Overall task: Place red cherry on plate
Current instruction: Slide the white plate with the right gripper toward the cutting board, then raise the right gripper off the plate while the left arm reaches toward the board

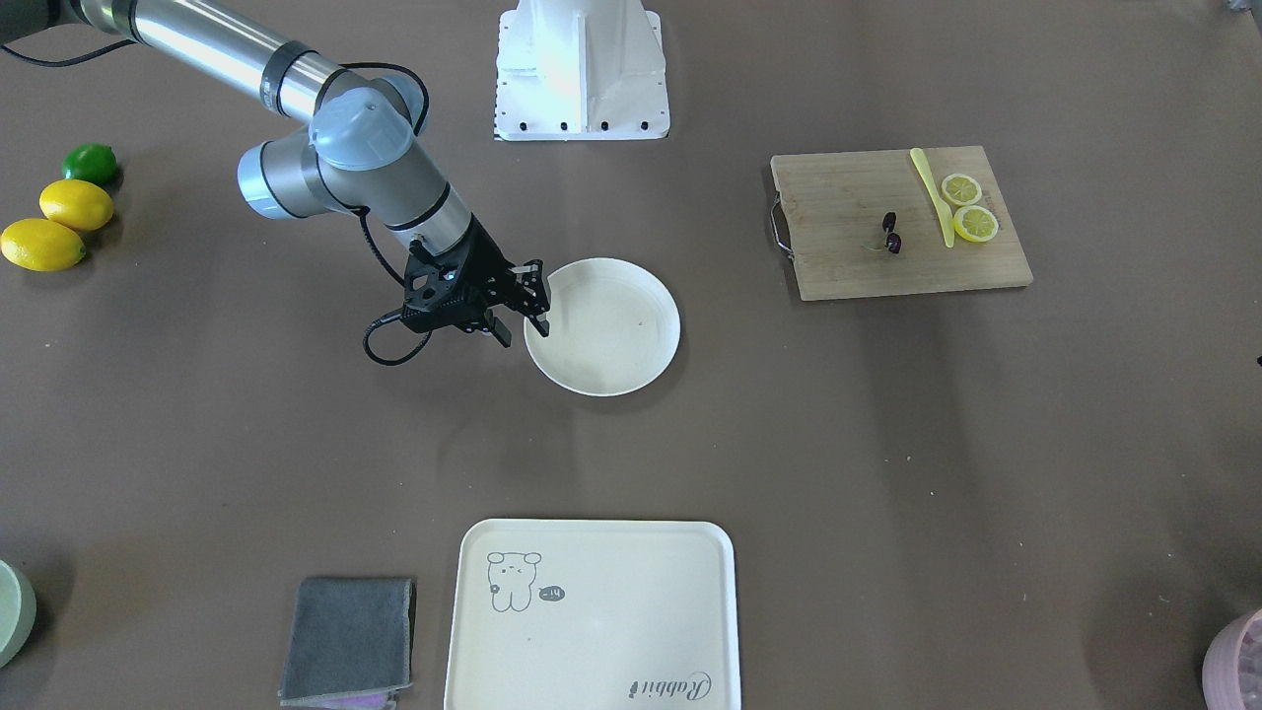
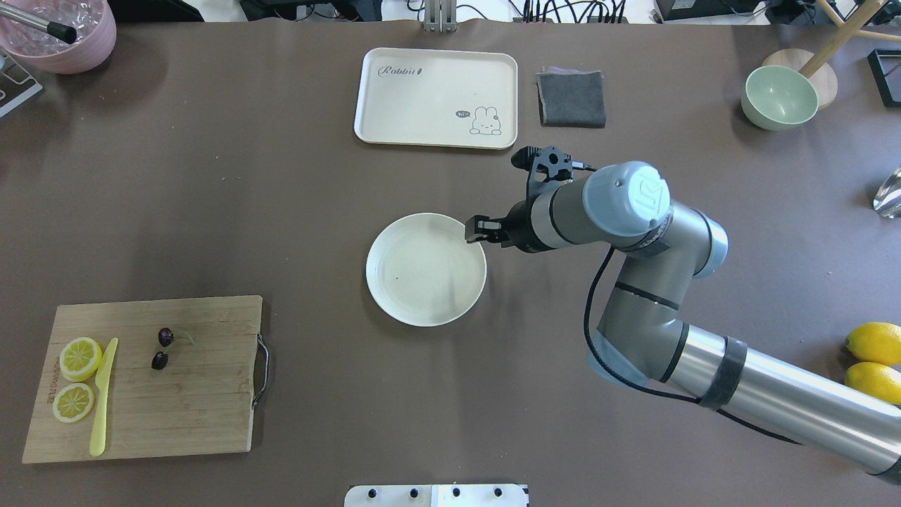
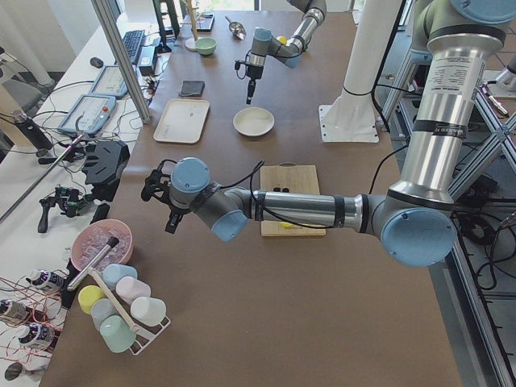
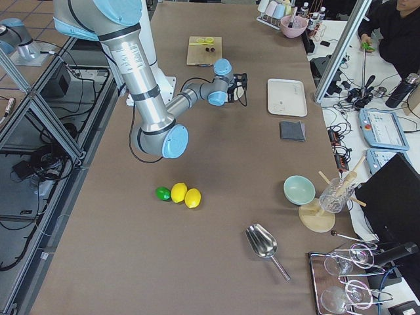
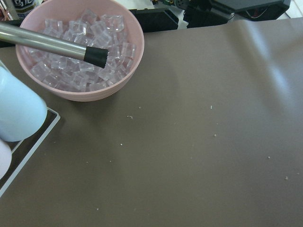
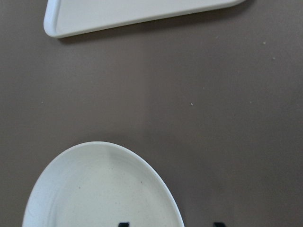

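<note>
Twin red cherry (image 2: 160,360), stems toward plate (image 2: 450,310)

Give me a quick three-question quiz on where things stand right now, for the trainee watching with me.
1. True or false: the red cherry already lies on the plate.
2. Pick one: the right gripper, jaws apart and empty, is closest to A) the plate's rim, B) the lemons, C) the grey cloth.
3. Short answer: what is the red cherry resting on?

Key
1. False; the plate holds nothing.
2. A.
3. The wooden cutting board, beside the lemon slices.
</note>
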